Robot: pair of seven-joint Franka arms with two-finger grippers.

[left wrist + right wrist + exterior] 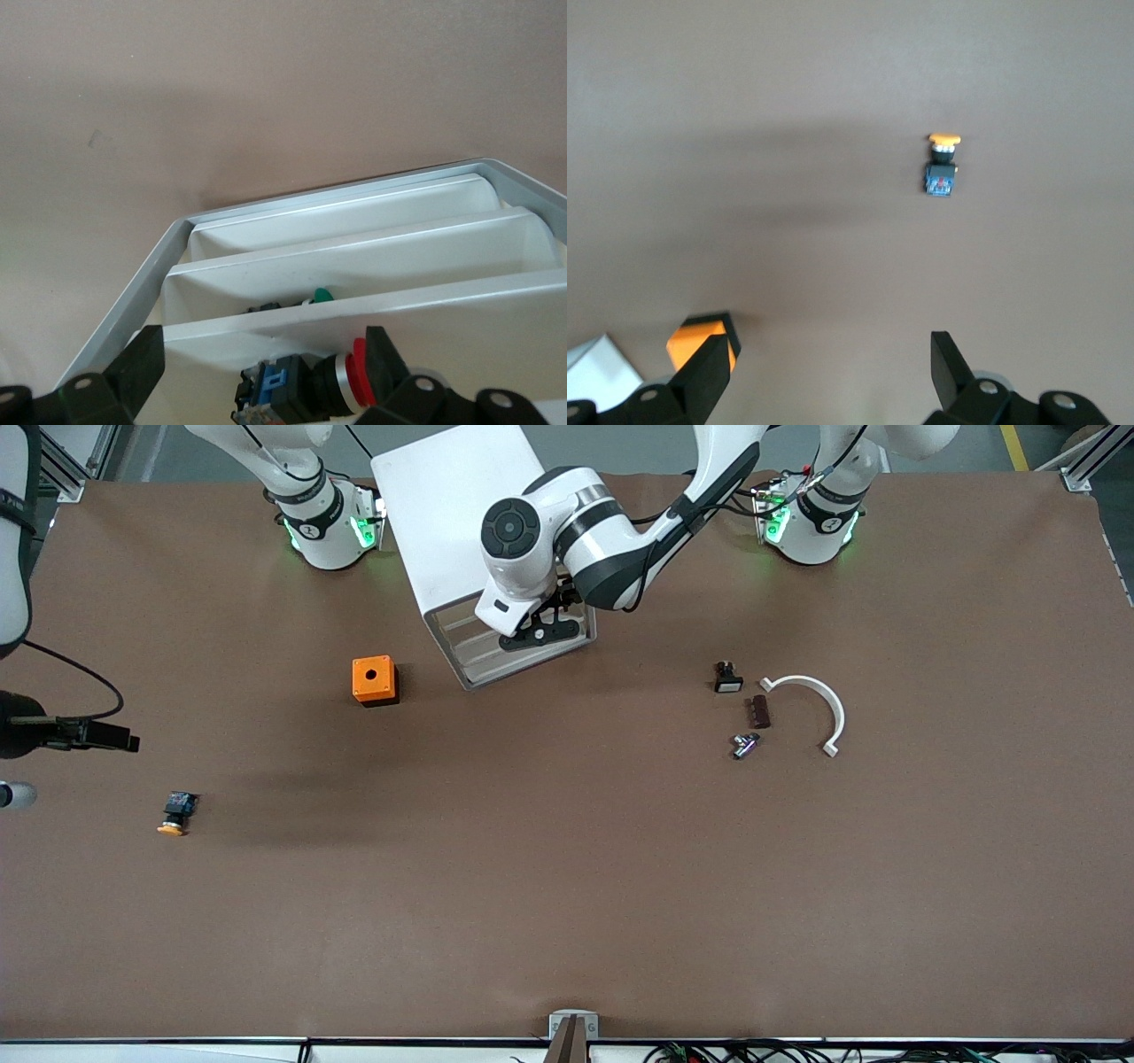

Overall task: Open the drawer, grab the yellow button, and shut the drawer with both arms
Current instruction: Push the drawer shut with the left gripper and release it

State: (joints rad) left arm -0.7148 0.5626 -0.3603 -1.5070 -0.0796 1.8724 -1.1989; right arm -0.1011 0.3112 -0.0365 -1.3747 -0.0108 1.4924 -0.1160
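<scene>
**Left gripper at the drawers, button already out on the table**

Left gripper (pixel 542 631) hangs at the cabinet's (pixel 461 505) front with its jaws spread wide and nothing between them. The drawers all sit within the frame there, a red-capped part (pixel 354 376) lying inside one. Nearest the front camera lies the button (pixel 177 813), on its side on the bare table (pixel 567 886) toward the right arm's end. Over that end, the right gripper (pixel 824 372) is equally wide open and empty, so the button looks set down. Farther off, the orange box (pixel 375 680) stands beside the cabinet.
</scene>
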